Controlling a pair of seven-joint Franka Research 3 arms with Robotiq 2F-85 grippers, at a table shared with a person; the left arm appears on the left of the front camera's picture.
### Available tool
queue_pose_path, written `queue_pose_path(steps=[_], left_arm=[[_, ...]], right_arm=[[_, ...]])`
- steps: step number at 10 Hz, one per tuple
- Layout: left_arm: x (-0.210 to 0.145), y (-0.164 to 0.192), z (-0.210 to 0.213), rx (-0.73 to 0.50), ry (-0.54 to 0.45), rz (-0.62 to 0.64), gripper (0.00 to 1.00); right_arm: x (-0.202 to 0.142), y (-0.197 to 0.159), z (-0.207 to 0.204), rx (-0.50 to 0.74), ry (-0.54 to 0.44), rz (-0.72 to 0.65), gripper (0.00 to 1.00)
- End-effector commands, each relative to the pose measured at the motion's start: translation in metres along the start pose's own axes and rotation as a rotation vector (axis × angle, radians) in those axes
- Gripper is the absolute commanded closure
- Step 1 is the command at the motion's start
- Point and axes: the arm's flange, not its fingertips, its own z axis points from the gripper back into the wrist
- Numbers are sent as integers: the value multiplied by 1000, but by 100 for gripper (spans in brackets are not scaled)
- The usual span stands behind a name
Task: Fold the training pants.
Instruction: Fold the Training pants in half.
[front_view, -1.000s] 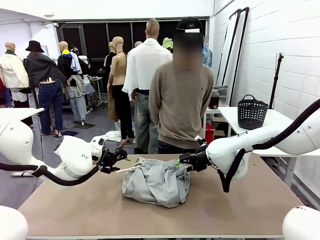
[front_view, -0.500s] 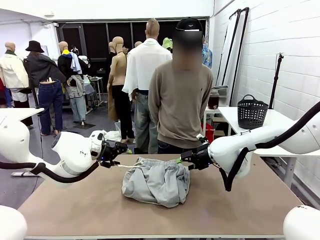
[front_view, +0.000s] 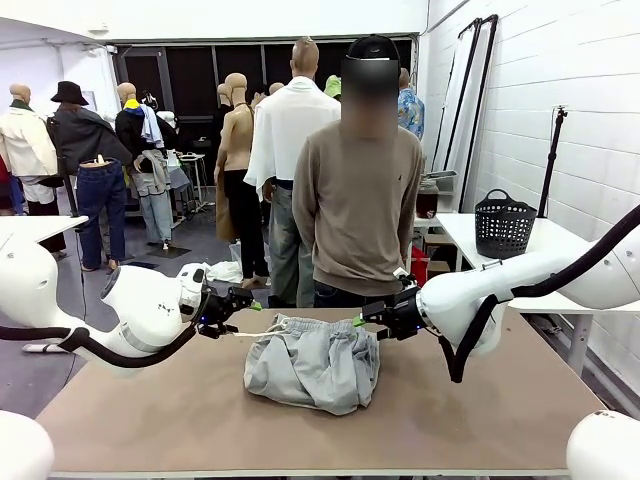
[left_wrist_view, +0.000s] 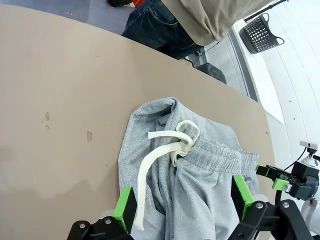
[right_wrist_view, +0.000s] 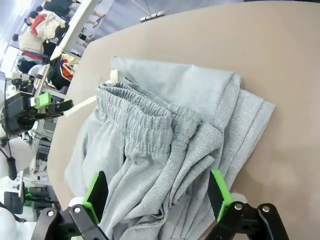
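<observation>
The light grey training pants (front_view: 313, 365) lie folded into a compact bundle at the table's middle, waistband toward the far edge. My left gripper (front_view: 246, 306) hovers open just left of the waistband. In the left wrist view the pants (left_wrist_view: 200, 165) and their pale drawstring (left_wrist_view: 160, 152) lie between its open fingers (left_wrist_view: 125, 202), the drawstring's loose end beside one pad. My right gripper (front_view: 360, 321) hovers open at the waistband's right end. The right wrist view has the gathered waistband (right_wrist_view: 145, 117) beyond the open right gripper (right_wrist_view: 157, 192), nothing held.
A person (front_view: 358, 190) stands close behind the table's far edge, right behind the pants. The brown table (front_view: 150, 420) has free room left, right and in front of the bundle. A black basket (front_view: 503, 226) sits on a side table at the right.
My left gripper has risen a little, and the drawstring has gone slack. The right gripper has hardly moved.
</observation>
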Motion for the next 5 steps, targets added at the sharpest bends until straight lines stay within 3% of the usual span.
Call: queue_pose_path(steps=[1,5], left_arm=[[0,0,-2,9,0,10,0],[0,0,-2,9,0,10,0]], right_arm=[[0,1,-1,-1,0,3,0],[0,1,-1,-1,0,3,0]])
